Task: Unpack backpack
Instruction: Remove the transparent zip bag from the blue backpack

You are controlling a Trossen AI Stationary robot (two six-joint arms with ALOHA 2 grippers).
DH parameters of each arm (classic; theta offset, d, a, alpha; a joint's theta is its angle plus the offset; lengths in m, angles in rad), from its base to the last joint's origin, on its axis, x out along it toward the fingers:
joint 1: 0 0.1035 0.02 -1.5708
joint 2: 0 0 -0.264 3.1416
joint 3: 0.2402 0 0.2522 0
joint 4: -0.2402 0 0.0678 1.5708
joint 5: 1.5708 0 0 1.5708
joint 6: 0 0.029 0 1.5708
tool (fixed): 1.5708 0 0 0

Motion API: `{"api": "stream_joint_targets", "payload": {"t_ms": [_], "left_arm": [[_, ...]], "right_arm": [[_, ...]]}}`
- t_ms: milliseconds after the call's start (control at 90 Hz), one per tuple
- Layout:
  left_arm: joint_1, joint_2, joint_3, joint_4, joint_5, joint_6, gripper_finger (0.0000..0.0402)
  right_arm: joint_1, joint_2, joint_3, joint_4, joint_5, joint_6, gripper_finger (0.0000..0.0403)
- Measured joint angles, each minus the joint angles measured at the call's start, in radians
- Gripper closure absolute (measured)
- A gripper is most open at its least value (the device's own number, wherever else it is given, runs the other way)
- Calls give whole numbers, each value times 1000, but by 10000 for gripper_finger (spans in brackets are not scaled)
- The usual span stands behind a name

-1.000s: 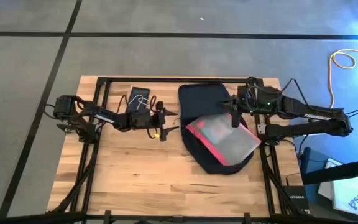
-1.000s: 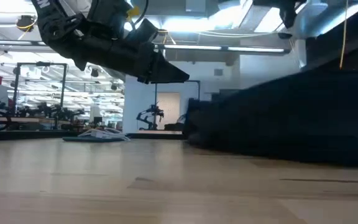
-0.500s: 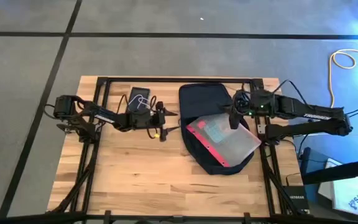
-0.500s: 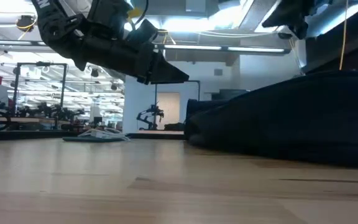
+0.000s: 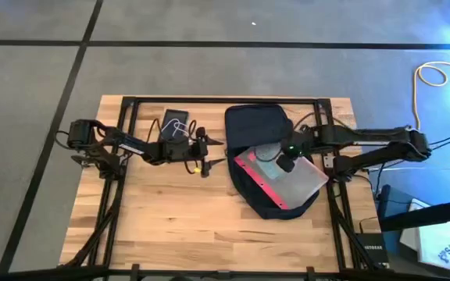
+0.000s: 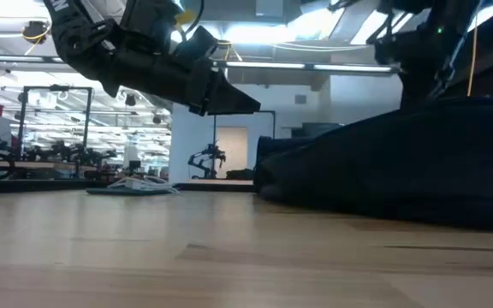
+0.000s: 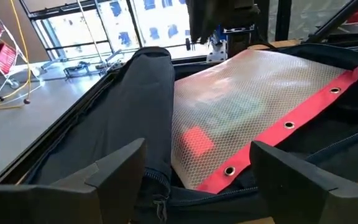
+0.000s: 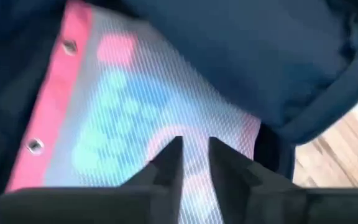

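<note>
Right gripper (image 5: 285,165) fingers above clear pouch (image 5: 281,175), on backpack (image 5: 258,125)

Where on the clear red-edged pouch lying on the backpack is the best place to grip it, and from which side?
Probably the clear mesh edge opposite the red strip. The pouch lies flat, half out of the backpack, and the right hand, nearly shut, is already over that side. Coming from above and pinching the thin edge suits its flat shape; the left hand waits open beside the bag.

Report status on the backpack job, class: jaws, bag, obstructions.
Right gripper over clear pouch, jaws nearly closed, empty. Left gripper open beside backpack. Pouch lies on backpack. Nothing blocking.
</note>
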Motion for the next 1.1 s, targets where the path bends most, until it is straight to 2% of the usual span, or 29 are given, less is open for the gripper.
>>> {"api": "stream_joint_targets", "payload": {"t_ms": [133,289,367,422,533,756,1100], "left_arm": [[0,0,0,3,0,13,129],[0,0,0,3,0,10,129],[0,0,0,3,0,10,129],[0,0,0,3,0,10,129],[0,0,0,-4,0,7,129],[-1,0,0,-6,0,7,129],[-1,36,0,-4,0,-3,129]], "right_arm": [[-4,61,0,-29,6,-16,236],[-74,118,-9,-90,-19,6,137],[-121,136,-27,-74,-36,-17,102],[-164,142,-41,-43,-94,-39,86],[-242,155,-76,3,-184,-97,70],[-394,154,-101,60,-226,-187,65],[-536,181,-238,233,-531,-288,65]]}}
